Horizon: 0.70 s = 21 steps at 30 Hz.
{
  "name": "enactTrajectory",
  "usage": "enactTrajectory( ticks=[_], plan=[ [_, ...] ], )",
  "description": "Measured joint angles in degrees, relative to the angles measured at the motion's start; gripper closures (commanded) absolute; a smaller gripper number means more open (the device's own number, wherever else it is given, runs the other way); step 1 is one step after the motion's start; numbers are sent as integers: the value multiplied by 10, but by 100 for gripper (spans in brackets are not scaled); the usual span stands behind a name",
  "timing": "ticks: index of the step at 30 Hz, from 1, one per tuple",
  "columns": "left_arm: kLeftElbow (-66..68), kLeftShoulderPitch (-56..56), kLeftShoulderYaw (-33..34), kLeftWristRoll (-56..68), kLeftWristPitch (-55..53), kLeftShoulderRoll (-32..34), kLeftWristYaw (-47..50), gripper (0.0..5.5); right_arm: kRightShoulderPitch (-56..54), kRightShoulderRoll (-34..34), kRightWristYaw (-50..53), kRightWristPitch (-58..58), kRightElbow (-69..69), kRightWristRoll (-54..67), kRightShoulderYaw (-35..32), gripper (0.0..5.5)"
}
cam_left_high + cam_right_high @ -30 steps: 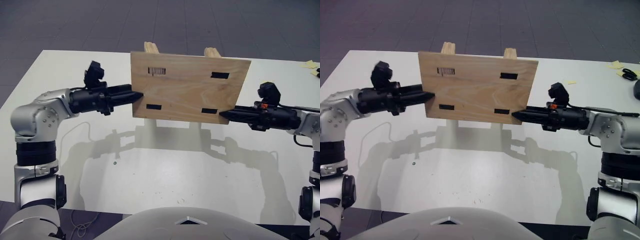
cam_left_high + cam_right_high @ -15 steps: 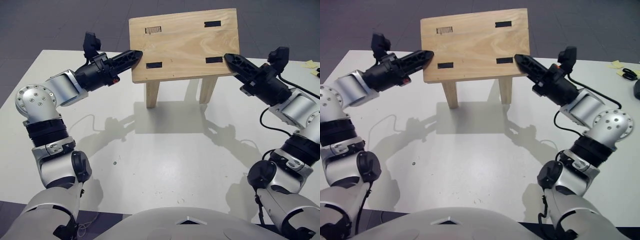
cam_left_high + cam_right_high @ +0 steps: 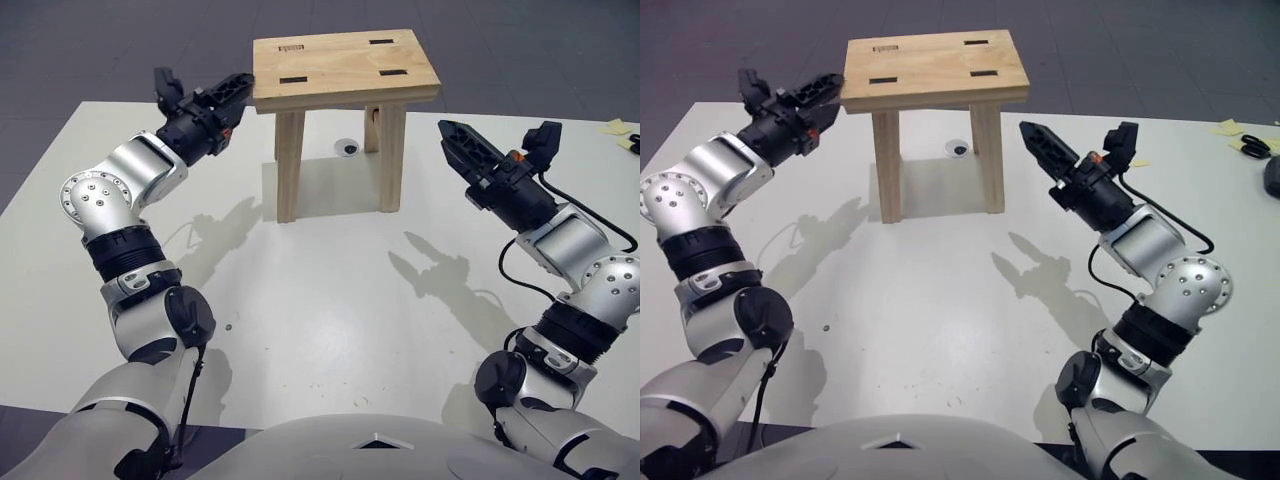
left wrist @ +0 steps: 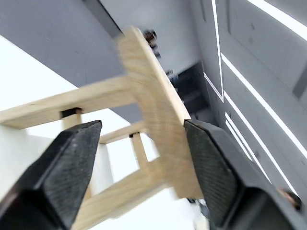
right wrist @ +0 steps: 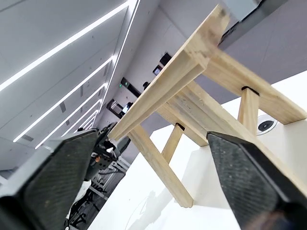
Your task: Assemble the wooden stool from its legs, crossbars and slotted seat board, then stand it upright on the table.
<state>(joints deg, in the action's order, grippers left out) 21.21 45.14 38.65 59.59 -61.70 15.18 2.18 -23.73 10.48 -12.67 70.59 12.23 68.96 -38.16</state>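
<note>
The assembled wooden stool stands upright on the white table, towards the back, with its slotted seat board on top and its legs on the surface. My left gripper is open at the seat's left edge. In the left wrist view the seat edge lies between the spread fingers with a gap on the left side only. My right gripper is open and hangs to the right of the stool, apart from it. The right wrist view looks up at the stool's underside.
A small round grommet sits in the table behind the stool. Yellow notes and a dark object lie at the far right edge. The table's front half is bare white surface.
The stool, held tilted in the air between both grippers, now stands on its legs. The right gripper has let go and drawn back to the right; the left gripper has opened at the seat's edge.
</note>
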Motion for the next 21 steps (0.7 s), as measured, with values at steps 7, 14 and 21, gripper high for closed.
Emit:
enactTrajectory(
  ticks=[7, 14, 21],
  plan=[
    [-124, -94, -82, -170, 234, -7, -23, 51, 69, -14, -1, -203, 69, -159, 102, 10],
    [-218, -248, -245, -387, 459, -70, -21, 14, 127, 4, 44, -515, -41, -489, 221, 10],
    [-138, -236, -344, -479, 567, -103, -60, 14, 155, 2, 110, -707, -159, -589, 205, 10]
  ],
)
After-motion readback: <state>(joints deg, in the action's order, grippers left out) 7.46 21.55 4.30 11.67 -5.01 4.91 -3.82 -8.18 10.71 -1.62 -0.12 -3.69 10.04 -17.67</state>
